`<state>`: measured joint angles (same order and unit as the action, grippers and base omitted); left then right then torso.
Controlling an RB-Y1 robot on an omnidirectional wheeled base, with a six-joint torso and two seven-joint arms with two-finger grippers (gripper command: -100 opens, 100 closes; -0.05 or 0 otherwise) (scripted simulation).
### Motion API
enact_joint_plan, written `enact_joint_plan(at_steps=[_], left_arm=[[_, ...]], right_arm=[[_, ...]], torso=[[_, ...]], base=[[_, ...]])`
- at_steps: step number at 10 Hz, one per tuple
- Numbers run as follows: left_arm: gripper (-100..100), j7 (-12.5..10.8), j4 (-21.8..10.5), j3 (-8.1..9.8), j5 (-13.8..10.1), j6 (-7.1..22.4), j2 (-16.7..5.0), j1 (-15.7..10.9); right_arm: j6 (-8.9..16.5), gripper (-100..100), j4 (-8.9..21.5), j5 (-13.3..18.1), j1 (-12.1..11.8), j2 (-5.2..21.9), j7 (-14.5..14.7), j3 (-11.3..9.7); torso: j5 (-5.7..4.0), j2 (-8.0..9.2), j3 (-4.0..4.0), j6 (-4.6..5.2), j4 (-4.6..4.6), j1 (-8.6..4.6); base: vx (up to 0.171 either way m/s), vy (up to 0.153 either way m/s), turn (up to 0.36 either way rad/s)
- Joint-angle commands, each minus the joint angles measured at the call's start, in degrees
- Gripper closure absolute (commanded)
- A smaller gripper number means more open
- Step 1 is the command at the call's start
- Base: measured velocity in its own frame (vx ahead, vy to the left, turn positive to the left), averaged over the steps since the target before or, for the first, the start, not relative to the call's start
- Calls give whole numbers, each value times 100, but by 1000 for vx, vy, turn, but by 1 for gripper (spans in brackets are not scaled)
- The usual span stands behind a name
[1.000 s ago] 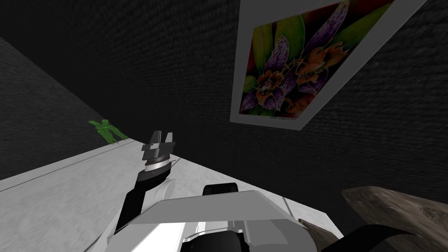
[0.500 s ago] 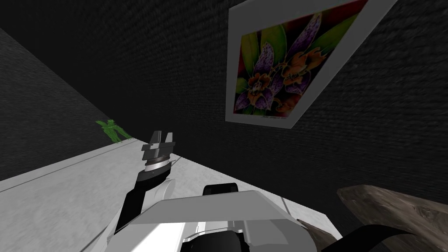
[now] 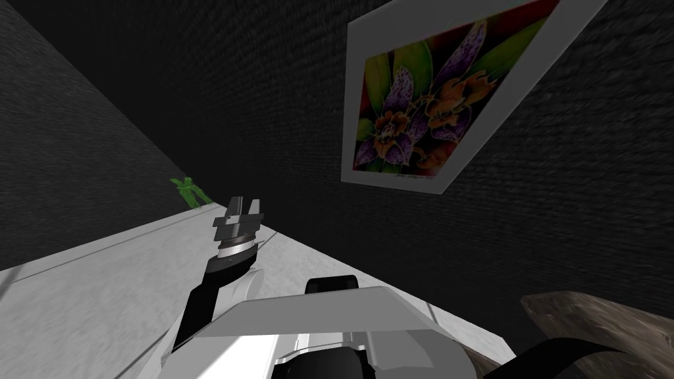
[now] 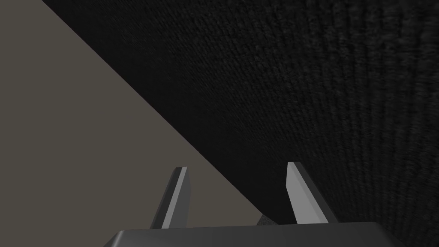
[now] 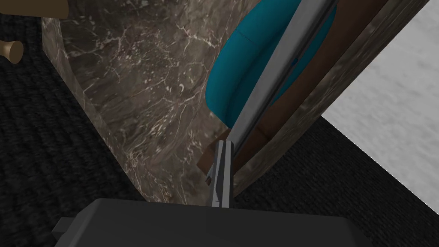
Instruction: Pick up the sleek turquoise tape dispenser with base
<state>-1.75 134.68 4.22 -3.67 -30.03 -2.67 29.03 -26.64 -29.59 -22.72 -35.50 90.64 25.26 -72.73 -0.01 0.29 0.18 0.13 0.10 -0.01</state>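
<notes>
This looks like a furnished room in a home. In the head view, a large white-framed picture of purple and orange orchids with green leaves [image 3: 428,105] hangs at 1 o'clock on a dark, rough-textured wall [image 3: 263,99]. At 10 o'clock, a small green plant-like ornament [image 3: 189,192] stands where a pale grey speckled floor [image 3: 99,296] meets the wall. A brown-grey veined marble furniture top [image 3: 592,322] juts in at 4 o'clock. In the right wrist view, a rounded turquoise tape dispenser [image 5: 233,81] and a small brown wooden knob [image 5: 10,50] appear near that marble.
</notes>
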Motion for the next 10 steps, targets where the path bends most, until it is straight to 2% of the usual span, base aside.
enact_joint_plan(at_steps=[1,3,4,5,10], left_arm=[[0,0,0,0,0,0,0,0],[0,0,0,0,0,0,0,0],[0,0,0,0,0,0,0,0],[0,0,0,0,0,0,0,0],[0,0,0,0,0,0,0,0]], right_arm=[[0,100,0,0,0,0,0,0],[0,100,0,0,0,0,0,0],[0,0,0,0,0,0,0,0],[-92,-100,103,-6,29,188,-142,9],[-191,-100,196,-12,66,306,-270,19]], torso=[[0,0,0,0,0,0],[1,-3,-2,0,-1,2],[1,-3,-2,0,-1,2],[1,-4,-2,0,-1,2],[4,-18,-11,-1,-5,15]], base=[[0,0,0],[0,0,0],[0,0,0],[27,27,-65],[28,28,-26]])
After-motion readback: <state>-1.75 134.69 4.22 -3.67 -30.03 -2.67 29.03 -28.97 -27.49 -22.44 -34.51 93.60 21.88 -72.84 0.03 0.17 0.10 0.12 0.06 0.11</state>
